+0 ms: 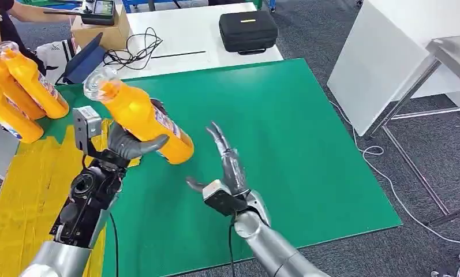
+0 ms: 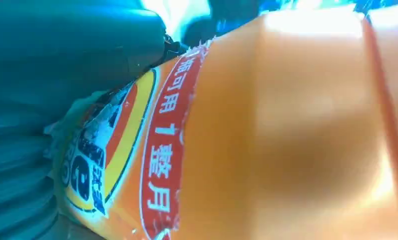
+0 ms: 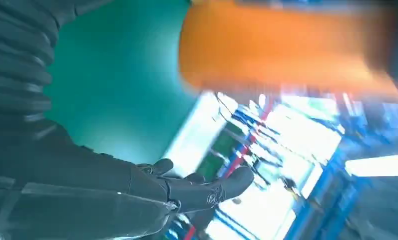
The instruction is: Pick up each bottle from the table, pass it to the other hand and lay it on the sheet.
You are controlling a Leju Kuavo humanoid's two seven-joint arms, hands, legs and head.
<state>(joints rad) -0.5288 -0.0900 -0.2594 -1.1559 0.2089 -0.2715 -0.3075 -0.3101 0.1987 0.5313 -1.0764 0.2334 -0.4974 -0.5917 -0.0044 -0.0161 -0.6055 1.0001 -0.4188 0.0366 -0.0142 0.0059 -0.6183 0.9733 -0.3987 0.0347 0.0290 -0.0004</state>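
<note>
My left hand (image 1: 126,144) is gripping an orange bottle (image 1: 141,118) around its lower half, fingers wrapped over the label, and I am holding it up above the near left part of the green sheet (image 1: 285,144). The bottle is tilting, its clear cap pointing up and away to my left and its base pointing down toward my right hand (image 1: 227,170). In my left wrist view the bottle (image 2: 266,130) is lying right against my palm, its red and yellow label with printed characters pressed close to the camera.

My right hand is holding nothing. Its fingers are stretching out straight and apart, palm turned toward the bottle, with the thumb sticking out to the side. It is hanging just beside the bottle's base, a little lower, and not touching it. From my right wrist, my dark fingers (image 3: 201,190) are lying open, and the bottle's orange body (image 3: 286,50) is sitting blurred beyond them.

A yellow sheet (image 1: 25,190) is lying under my left arm. Farther off on my left, other orange bottles (image 1: 19,86) are leaning together at the table's edge. Beyond the green sheet, a black case (image 1: 248,30) and a tangle of black cable (image 1: 136,49) are resting on a white table (image 1: 181,34).
</note>
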